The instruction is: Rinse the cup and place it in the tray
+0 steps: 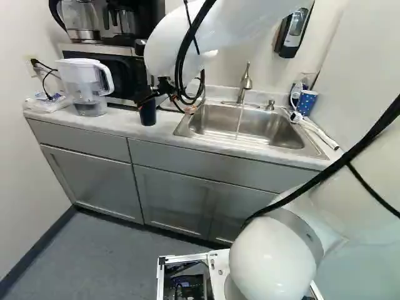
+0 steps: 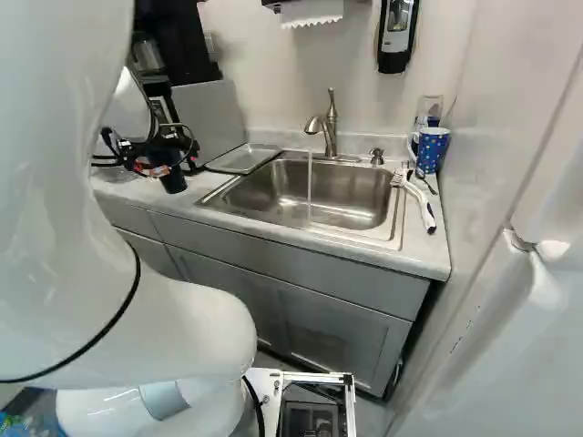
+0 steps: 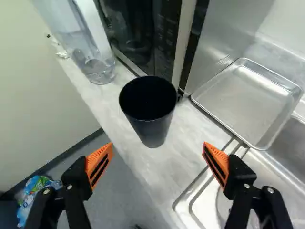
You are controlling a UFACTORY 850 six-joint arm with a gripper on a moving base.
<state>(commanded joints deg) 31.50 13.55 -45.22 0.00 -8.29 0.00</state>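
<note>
In the left base view my gripper [image 1: 149,96] hangs at the dark cup [image 1: 147,114] on the counter. The wrist view shows the gripper [image 3: 156,156] open, its orange pads wide apart with nothing between them. Ahead of the fingertips the cup [image 3: 153,129] stands upright, mouth up, its inside too dark to make out. The metal tray [image 3: 245,102] lies flat beside the sink, past one finger; the right base view shows the tray [image 2: 242,159] left of the basin. Water runs from the faucet [image 2: 329,126] into the sink [image 2: 301,191].
A clear pitcher [image 1: 84,87] and a microwave [image 1: 119,72] stand close by the cup. Right of the sink are a blue patterned cup [image 2: 432,148] and a white-handled brush [image 2: 421,205]. The counter's front edge [image 1: 94,129] runs near the cup, and a wall [image 2: 483,182] bounds the right side.
</note>
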